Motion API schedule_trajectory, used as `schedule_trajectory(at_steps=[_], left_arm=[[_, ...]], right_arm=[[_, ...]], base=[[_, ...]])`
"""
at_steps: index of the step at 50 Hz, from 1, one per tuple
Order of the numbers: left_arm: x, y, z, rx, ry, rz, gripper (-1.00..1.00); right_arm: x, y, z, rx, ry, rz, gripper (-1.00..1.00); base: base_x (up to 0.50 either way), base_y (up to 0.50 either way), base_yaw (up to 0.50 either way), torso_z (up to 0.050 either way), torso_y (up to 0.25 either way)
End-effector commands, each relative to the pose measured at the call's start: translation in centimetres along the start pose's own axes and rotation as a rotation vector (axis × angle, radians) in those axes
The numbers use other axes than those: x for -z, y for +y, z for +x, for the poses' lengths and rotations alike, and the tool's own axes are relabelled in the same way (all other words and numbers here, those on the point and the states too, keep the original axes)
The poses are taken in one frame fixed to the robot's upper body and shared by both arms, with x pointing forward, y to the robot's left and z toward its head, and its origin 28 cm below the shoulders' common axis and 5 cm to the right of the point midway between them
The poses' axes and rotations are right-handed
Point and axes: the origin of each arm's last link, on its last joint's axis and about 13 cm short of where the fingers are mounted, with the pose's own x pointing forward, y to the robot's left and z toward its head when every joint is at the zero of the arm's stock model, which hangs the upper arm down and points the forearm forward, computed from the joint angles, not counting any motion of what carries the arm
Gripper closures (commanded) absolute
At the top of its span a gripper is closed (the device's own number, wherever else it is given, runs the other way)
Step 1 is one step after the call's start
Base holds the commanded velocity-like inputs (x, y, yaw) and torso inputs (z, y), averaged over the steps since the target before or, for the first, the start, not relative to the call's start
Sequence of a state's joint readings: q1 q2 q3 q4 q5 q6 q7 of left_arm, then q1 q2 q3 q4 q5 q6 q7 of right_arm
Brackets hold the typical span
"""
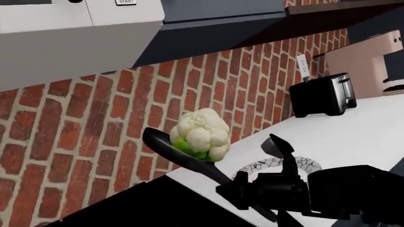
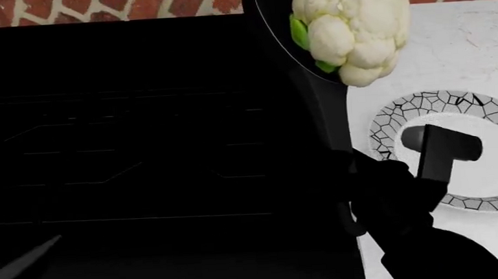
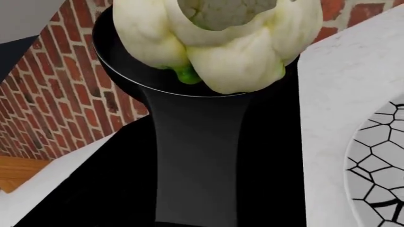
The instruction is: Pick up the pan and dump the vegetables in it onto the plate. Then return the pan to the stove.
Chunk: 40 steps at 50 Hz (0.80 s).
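Observation:
My right gripper [image 2: 356, 186] is shut on the long handle of the black pan [image 2: 269, 15] and holds it in the air over the right edge of the stove [image 2: 126, 121]. The cauliflower [image 2: 350, 23] sits in the pan, leaning over the rim on the plate's side. The mosaic-rimmed plate [image 2: 480, 107] lies on the white counter, right of the stove and below the pan. The left wrist view shows the pan [image 1: 158, 139], cauliflower [image 1: 202, 132], plate [image 1: 271, 164] and right gripper [image 1: 245, 183] from the side. The right wrist view looks along the handle [image 3: 196, 156] to the cauliflower [image 3: 215, 47]. My left gripper is out of view.
A black toaster [image 1: 322, 94] stands on the white counter [image 1: 353, 137] against the red brick wall [image 1: 94, 123], with a wall outlet [image 1: 303, 65] above it. A white appliance [image 1: 69, 33] hangs above the stove.

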<state>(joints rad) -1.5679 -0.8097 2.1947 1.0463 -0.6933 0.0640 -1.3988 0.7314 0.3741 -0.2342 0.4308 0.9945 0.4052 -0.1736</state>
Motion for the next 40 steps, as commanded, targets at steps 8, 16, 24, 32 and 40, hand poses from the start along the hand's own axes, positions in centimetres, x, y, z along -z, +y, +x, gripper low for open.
schedule_trajectory(at_steps=[8, 16, 24, 32, 40], left_arm=[[-0.4, -0.1, -0.6, 0.037, 0.003, 0.034, -1.00], [-0.4, 0.0, -0.5, 0.046, -0.009, 0.049, -1.00], [-0.6, -0.1, -0.2, 0.062, -0.017, 0.052, -1.00], [-0.6, -0.1, -0.4, 0.054, -0.013, 0.042, -1.00], [-0.5, -0.2, -0.4, 0.062, -0.014, 0.041, -1.00]], right_arm=[[-3.5, 2.0, 0.6, -0.187, -0.202, 0.108, 1.00], [-3.1, 1.7, 0.8, -0.210, -0.213, 0.155, 1.00], [-3.0, 1.1, 0.9, -0.222, -0.236, 0.207, 1.00], [-2.8, 0.9, 1.2, -0.227, -0.243, 0.238, 1.00], [-3.7, 1.4, 1.5, -0.242, -0.253, 0.244, 1.00]], base=[[0.00, 0.00, 0.00, 0.001, 0.004], [0.00, 0.00, 0.00, 0.001, 0.004], [0.00, 0.00, 0.00, 0.001, 0.004], [0.00, 0.00, 0.00, 0.001, 0.004], [0.00, 0.00, 0.00, 0.000, 0.004]])
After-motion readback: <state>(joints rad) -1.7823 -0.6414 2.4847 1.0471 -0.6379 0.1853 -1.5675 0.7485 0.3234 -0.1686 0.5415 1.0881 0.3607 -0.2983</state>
